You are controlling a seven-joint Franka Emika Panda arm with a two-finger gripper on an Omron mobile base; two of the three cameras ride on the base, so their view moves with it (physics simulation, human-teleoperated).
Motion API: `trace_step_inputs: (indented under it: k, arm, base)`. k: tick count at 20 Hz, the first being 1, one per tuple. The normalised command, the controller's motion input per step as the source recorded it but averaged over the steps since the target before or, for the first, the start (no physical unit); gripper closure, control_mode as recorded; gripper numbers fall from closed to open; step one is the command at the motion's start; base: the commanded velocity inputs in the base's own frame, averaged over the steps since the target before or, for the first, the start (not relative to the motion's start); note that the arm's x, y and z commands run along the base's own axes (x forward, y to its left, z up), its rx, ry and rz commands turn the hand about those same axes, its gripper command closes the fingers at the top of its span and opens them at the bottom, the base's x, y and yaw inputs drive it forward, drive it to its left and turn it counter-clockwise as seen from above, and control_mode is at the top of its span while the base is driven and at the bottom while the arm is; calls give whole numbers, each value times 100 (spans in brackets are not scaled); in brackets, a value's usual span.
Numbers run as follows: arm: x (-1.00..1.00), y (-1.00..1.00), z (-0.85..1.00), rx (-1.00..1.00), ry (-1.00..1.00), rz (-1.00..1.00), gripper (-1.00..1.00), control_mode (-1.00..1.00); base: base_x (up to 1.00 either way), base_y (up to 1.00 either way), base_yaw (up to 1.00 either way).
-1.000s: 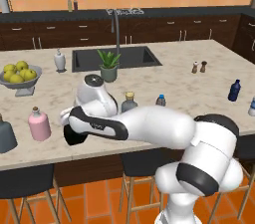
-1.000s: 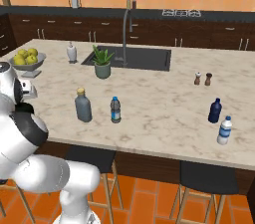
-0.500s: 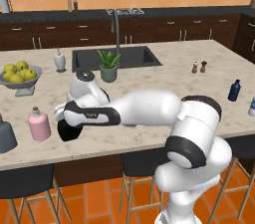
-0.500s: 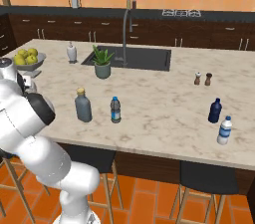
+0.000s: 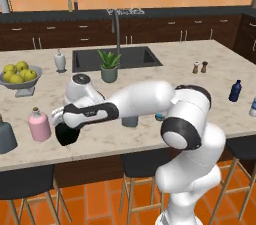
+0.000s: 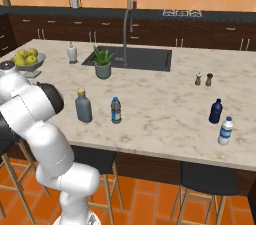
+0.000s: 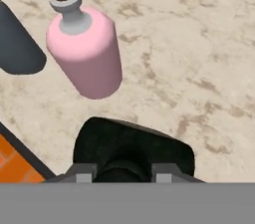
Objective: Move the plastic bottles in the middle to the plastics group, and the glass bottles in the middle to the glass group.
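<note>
- Jaws closed narrow on neck of black bottle [image 7: 133,147], held upright directly below, near table [image 7: 199,44] front edge.
- Just beyond, apart: pink bottle [image 7: 85,51]; grey bell-shaped bottle [image 7: 17,46] beside it.
- Set-down spot straight below.

Arm reaches far out to its left, low over the counter, forearm near horizontal, elbow bent above the base. Gripper [image 5: 64,125] points downward at the counter's front edge, its jaws closed on the neck of the squat black bottle [image 7: 132,147], which sits upright beneath the hand.
</note>
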Motion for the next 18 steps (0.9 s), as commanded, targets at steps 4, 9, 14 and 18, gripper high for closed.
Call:
trace_step_inputs:
  k: [4, 9, 14, 18]
  arm:
    - [15, 9, -22, 0, 0, 6, 100, -100]
    - [1, -10, -29, -10, 2, 1, -100, -100]
    - [-4, -22, -3, -3, 0, 0, -100, -100]
    - [-2, -16, 7, 0, -1, 0, -100, -100]
  base:
    - [0, 0, 0]
    - [0, 0, 0]
    - [0, 0, 0]
    - [0, 0, 0]
